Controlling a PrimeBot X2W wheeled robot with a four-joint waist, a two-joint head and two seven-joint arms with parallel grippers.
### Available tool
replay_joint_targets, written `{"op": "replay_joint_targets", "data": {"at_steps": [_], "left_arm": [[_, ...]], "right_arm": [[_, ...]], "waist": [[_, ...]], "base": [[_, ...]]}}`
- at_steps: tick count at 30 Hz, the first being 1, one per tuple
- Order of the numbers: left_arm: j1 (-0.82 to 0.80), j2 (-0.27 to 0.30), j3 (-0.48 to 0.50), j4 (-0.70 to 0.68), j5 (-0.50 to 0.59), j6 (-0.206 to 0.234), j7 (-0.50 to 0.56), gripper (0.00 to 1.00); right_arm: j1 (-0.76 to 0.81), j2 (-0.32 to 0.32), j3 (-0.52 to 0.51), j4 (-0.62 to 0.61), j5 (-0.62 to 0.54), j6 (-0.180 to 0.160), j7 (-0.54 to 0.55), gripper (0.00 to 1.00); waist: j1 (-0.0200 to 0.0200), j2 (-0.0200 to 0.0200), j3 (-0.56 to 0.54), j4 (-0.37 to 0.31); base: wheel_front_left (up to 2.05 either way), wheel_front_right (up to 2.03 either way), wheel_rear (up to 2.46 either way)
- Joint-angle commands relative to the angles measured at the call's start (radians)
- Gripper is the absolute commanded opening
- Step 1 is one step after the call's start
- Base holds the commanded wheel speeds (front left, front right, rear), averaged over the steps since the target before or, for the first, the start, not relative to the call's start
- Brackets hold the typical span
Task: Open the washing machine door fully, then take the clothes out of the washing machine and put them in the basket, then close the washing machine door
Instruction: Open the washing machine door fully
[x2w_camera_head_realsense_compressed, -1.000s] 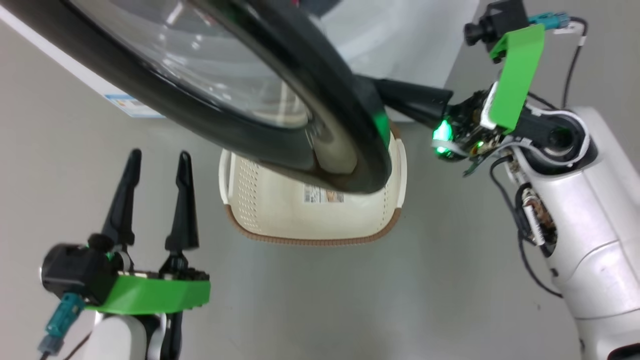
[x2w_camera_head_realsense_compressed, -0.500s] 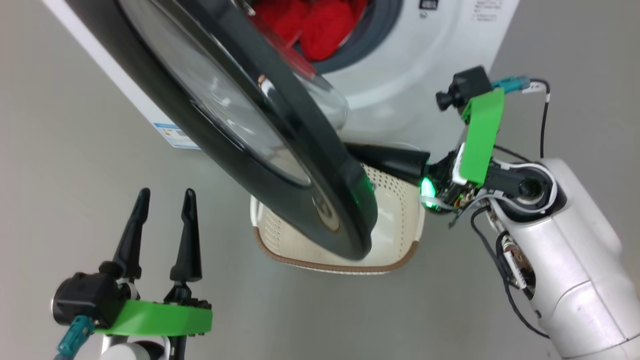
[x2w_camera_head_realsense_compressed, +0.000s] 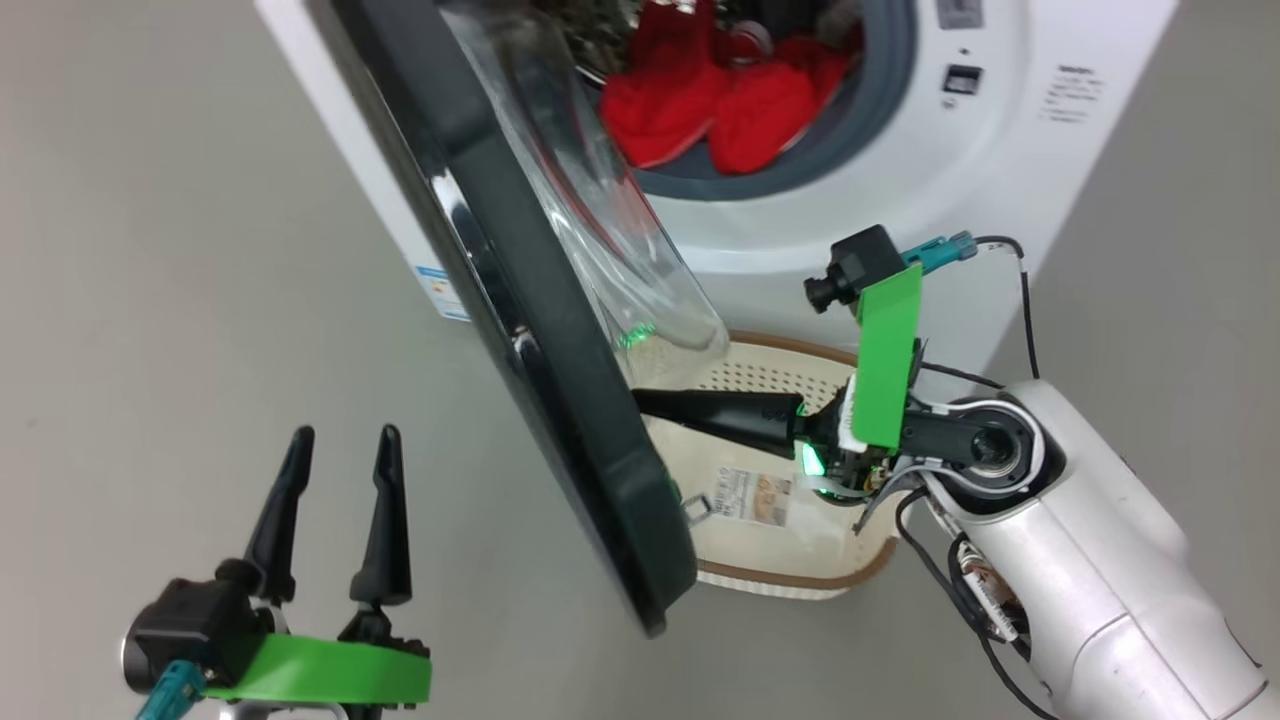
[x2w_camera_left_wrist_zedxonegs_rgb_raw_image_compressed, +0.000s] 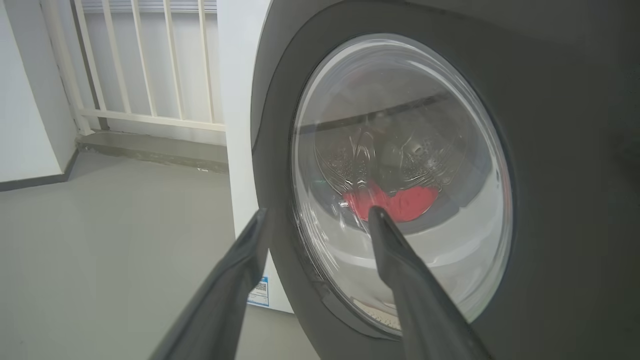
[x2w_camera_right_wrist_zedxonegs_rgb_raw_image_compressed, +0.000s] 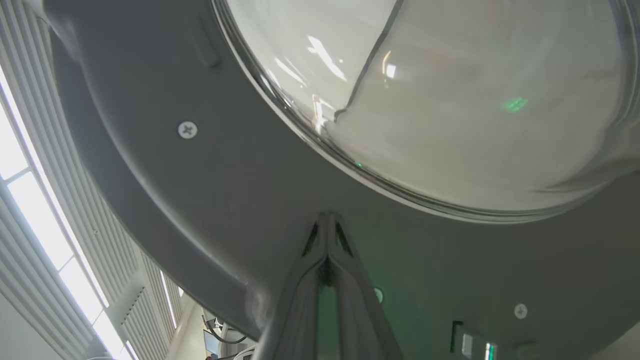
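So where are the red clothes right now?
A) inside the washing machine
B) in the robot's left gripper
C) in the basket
A: the red clothes lie in the drum opening of the washing machine. No clothes show in the visible part of the basket, and the left gripper is open with nothing in it.

the washing machine door ajar, the clothes in the washing machine behind it, the basket on the floor below, our right gripper against the door's inner face, our left gripper outside
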Motion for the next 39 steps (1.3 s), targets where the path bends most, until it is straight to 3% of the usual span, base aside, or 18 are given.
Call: {"op": "replay_joint_targets", "data": {"at_steps": [1, 17, 27, 32, 33, 34, 35, 39], "left_arm": [[0.001, 0.024, 0.026, -0.018, -0.007, 0.009, -0.005, 1.0], [0.017, 0.024, 0.017, -0.003, -0.013, 0.004, -0.005, 1.0], [0.055, 0.024, 0.041, -0.029, -0.025, -0.006, -0.005, 1.0], [0.067, 0.024, 0.043, -0.022, -0.011, -0.009, -0.005, 1.0], [0.068, 0.024, 0.043, -0.02, -0.008, -0.009, -0.005, 1.0], [0.068, 0.024, 0.044, -0.017, -0.005, -0.011, -0.005, 1.0], [0.068, 0.024, 0.046, -0.013, -0.002, -0.013, -0.005, 1.0], [0.067, 0.024, 0.043, -0.003, 0.004, -0.017, -0.005, 1.0]], "right_arm": [[0.021, 0.033, 0.031, -0.022, -0.007, 0.008, -0.009, 0.0], [0.022, 0.033, 0.085, 0.004, 0.012, 0.008, -0.039, 0.0], [0.024, 0.033, 0.155, 0.011, 0.023, 0.008, -0.074, 0.0], [0.039, 0.033, 0.141, 0.012, -0.01, 0.008, -0.122, 0.0], [0.046, 0.033, 0.133, 0.009, -0.025, 0.008, -0.136, 0.22], [0.052, 0.031, 0.124, 0.003, -0.044, 0.008, -0.155, 0.82], [0.06, 0.026, 0.116, -0.009, -0.064, 0.008, -0.174, 1.0], [0.104, -0.03, 0.112, -0.087, -0.204, 0.008, -0.295, 1.0]], "waist": [[0.0, -0.0001, -0.029, 0.048], [0.0, -0.0001, -0.059, 0.148], [0.0, -0.0001, -0.074, 0.152], [0.0, -0.0001, -0.084, 0.147], [0.0, -0.0001, -0.086, 0.145], [0.0, -0.0001, -0.089, 0.144], [0.0, -0.0001, -0.092, 0.142], [0.0, -0.0001, -0.102, 0.137]], "base": [[0.0, 0.0, 0.0], [0.0, 0.0, 0.0], [0.0, 0.0, 0.0], [0.0, 0.0, 0.0], [0.0, 0.0, 0.0], [0.0, 0.0, 0.0], [0.0, 0.0, 0.0], [0.0, 0.0, 0.0]]}}
